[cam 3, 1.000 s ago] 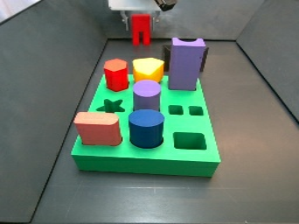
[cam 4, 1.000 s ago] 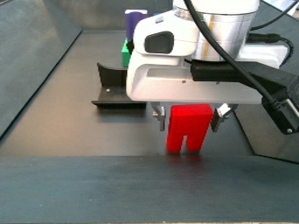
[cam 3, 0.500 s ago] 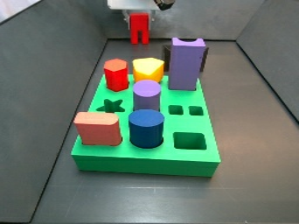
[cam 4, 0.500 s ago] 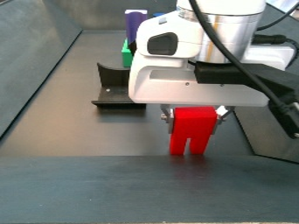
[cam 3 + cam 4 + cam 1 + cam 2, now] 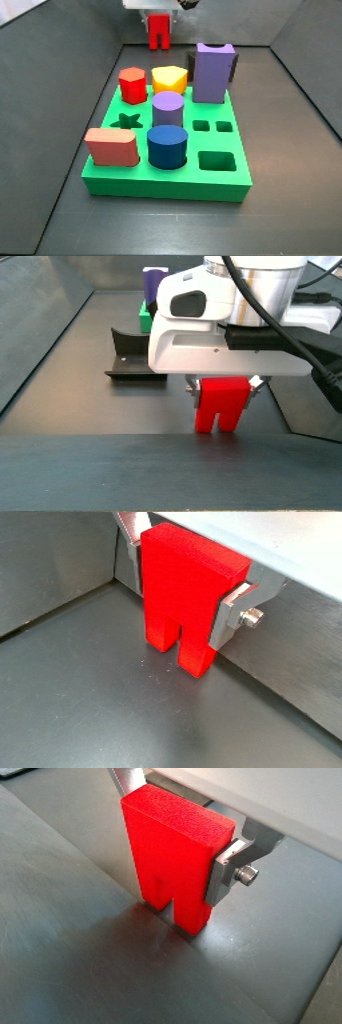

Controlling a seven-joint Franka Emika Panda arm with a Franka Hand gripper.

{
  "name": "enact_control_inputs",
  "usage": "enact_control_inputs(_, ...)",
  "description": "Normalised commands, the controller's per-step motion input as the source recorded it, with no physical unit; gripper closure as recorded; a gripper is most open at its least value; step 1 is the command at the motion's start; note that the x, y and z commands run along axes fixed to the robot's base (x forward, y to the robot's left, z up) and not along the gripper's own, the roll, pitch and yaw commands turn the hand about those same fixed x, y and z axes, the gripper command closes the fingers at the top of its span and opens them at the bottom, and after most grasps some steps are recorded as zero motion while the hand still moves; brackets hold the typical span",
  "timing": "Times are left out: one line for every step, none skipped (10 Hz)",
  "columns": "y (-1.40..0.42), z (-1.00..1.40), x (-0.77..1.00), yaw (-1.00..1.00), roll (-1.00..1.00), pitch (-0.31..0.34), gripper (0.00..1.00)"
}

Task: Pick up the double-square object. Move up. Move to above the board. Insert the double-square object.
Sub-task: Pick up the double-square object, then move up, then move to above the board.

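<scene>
The double-square object (image 5: 181, 597) is a bright red upright block with two square legs and a notch between them. My gripper (image 5: 185, 584) is shut on it, silver fingers (image 5: 227, 868) pressed on its sides, in both wrist views. It stands on the dark floor; it also shows in both side views (image 5: 222, 404) (image 5: 160, 30). The board (image 5: 140, 160) is a green slab with shaped holes, lying nearer the camera than the gripper (image 5: 160, 22) in a side view. Two small square holes (image 5: 211, 127) on it stand open.
On the board stand a red hexagonal prism (image 5: 132, 85), a yellow block (image 5: 168, 78), a tall purple block (image 5: 213, 71), a lilac cylinder (image 5: 167, 106), a blue cylinder (image 5: 167, 146) and a salmon-pink block (image 5: 112, 146). The fixture (image 5: 131, 356) stands behind the gripper. Grey walls enclose the floor.
The gripper has closed on the double-square object; it sits at the same height in both side views as a second ago.
</scene>
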Motion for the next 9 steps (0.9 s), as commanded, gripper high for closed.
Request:
enact_control_inputs(0.00, 0.00, 0.00, 0.00, 0.00, 0.000, 1.00)
enact_control_inputs(0.00, 0.83, 0.00, 0.00, 0.00, 0.000, 1.00)
enact_control_inputs(0.05, 0.73, -0.03, -0.03, 0.01, 0.045, 1.00)
enact_control_inputs(0.04, 0.63, -0.03, -0.03, 0.03, 0.062, 1.00)
enact_control_inputs(0.02, 0.55, -0.03, -0.03, 0.04, 0.069, 1.00)
enact_control_inputs(0.00, 0.34, -0.03, -0.02, 0.07, 0.084, 1.00)
enact_control_inputs(-0.01, 0.25, -0.02, -0.01, 0.08, 0.088, 1.00)
enact_control_inputs(-0.16, 1.00, 0.34, 0.08, 0.14, 0.032, 1.00)
enact_control_inputs(-0.16, 1.00, 0.35, 0.08, 0.14, 0.040, 1.00)
